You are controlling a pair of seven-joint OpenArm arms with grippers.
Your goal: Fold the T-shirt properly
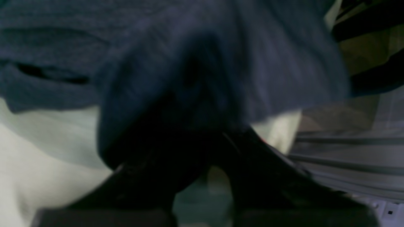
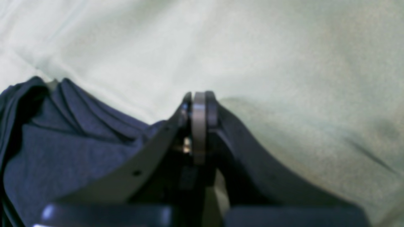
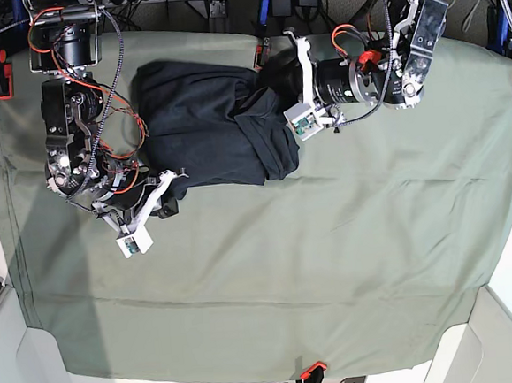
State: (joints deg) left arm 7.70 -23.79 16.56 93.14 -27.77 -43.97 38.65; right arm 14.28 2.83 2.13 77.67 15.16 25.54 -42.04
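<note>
T-shirt (image 3: pixel 211 124) bunched btwn left pincer (image 3: pixel 269 71) & right pincer (image 3: pixel 170 203).

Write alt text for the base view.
A dark charcoal knit T-shirt lies bunched on a pale sage-green table cloth. The left tool reaches into its right edge, while the right tool sits at its lower left corner.
</note>
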